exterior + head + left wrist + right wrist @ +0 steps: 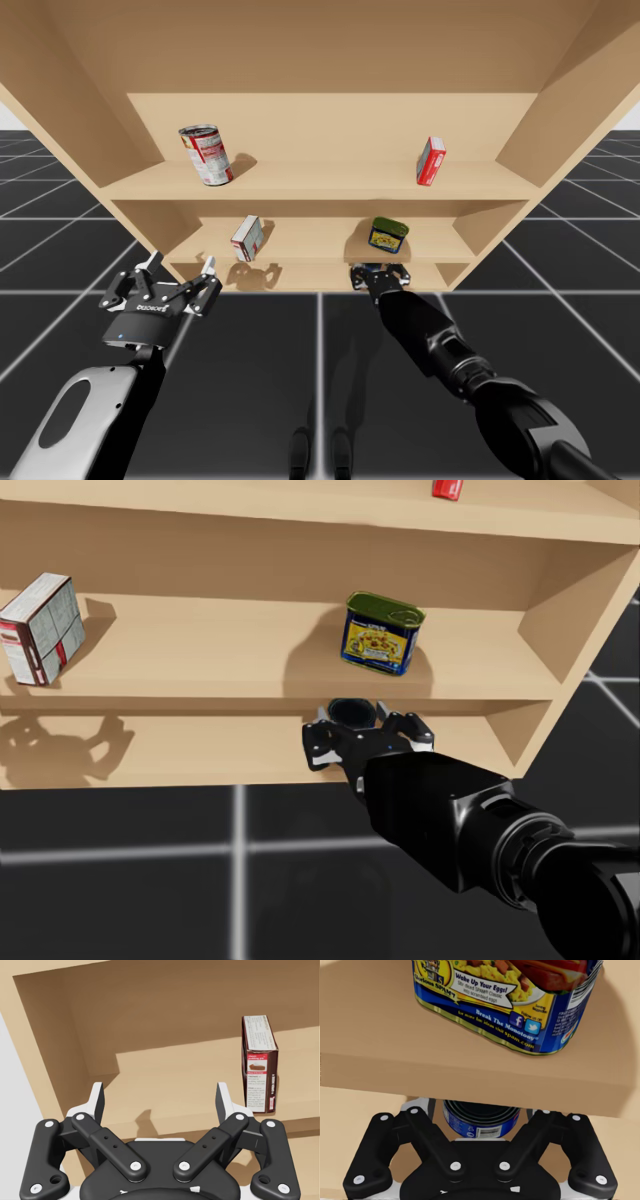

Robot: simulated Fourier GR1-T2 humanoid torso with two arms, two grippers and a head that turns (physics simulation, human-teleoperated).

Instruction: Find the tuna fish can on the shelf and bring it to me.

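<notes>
Three levels to the shelf (330, 185). On the top level, a red-and-white round can (206, 153) upright toward the left end and a red box (431, 161) upright toward the right end, well apart.

On the middle level, a white-and-red box (247, 238) at the left and a blue-and-yellow squarish tin (388, 235) with a green lid at the right.

On the lowest level, directly under that tin, the small dark-blue round can (480, 1119), upright and close to the front edge of the board.

Reaches in under the middle board with the right pincer (480, 1107), one finger on each side of the small dark-blue round can. Spreads these fingers a little less than the left ones. Shows a thin gap between can and finger on both sides in the right wrist view, so open around the can and not clamped on it. Fingertips hidden behind the board's front edge.

Holds the left pincer (160, 1105) wide open and empty, out in front of the shelf's left end, clear of the boards. From the left wrist, the white-and-red box ahead and off to one side, standing near the front edge of the middle board, apart from the fingers.

Dark gridded floor (320, 340) beneath both arms.
</notes>
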